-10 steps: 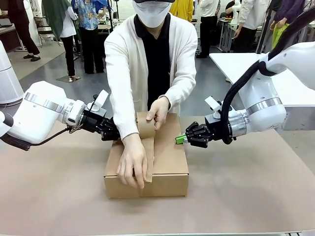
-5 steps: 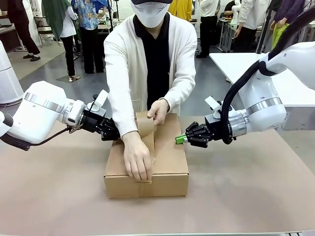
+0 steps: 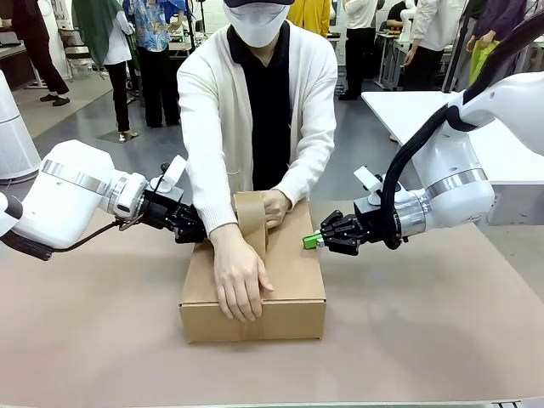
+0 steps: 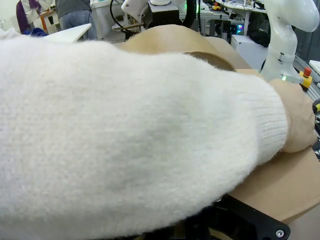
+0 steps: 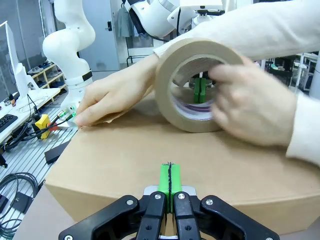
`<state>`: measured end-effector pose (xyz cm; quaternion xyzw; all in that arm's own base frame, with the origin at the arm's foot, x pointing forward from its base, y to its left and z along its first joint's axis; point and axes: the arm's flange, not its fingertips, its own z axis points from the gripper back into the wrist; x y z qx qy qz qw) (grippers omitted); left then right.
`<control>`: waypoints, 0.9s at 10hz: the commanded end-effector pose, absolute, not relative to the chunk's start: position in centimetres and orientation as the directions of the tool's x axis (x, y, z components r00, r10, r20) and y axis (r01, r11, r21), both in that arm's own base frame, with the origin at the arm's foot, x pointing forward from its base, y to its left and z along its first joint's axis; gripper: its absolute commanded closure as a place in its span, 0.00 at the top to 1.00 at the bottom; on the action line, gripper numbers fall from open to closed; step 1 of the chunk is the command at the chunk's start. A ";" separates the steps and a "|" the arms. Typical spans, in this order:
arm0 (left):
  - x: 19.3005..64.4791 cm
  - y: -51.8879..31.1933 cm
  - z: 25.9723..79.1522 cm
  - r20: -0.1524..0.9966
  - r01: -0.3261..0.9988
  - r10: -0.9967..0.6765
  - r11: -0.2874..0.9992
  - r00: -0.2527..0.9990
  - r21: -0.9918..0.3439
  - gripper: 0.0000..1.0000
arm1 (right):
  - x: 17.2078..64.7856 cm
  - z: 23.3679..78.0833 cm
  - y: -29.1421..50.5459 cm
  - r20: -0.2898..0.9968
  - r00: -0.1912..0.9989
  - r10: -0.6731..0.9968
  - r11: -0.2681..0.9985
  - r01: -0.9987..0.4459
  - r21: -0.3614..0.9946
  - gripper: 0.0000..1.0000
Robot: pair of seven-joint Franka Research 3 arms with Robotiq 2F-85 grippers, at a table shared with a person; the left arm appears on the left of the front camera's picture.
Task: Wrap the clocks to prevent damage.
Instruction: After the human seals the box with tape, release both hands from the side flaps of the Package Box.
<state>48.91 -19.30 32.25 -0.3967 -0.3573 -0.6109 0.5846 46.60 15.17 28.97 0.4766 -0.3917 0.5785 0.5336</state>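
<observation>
Between the robot's level, outstretched arms, a person runs a roll of brown tape over a cardboard box; left hand and right hand pinched together at its sides.

The rectangular brown cardboard box looks matt and smooth. The round roll of tan paper tape has a faint sheen. The person's white knitted sleeve is fuzzy, woolly cloth. The brown bench is dull. The right claw is semi-gloss black plastic with matt green pads; the left arm's white shell is smooth and glossy.
</observation>
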 end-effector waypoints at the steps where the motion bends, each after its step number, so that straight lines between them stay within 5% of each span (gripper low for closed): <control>1: 48.8 -19.4 31.8 0.894 0.998 -0.448 -0.053 0.000 -0.027 0.00 | 46.5 28.7 15.3 0.967 0.026 0.252 -0.121 -0.991 0.058 0.01; 9: 48.8 -19.4 31.8 0.894 0.998 -0.448 -0.053 0.000 -0.027 0.00 | 46.5 28.7 15.3 0.967 0.026 0.252 -0.121 -0.991 0.058 0.01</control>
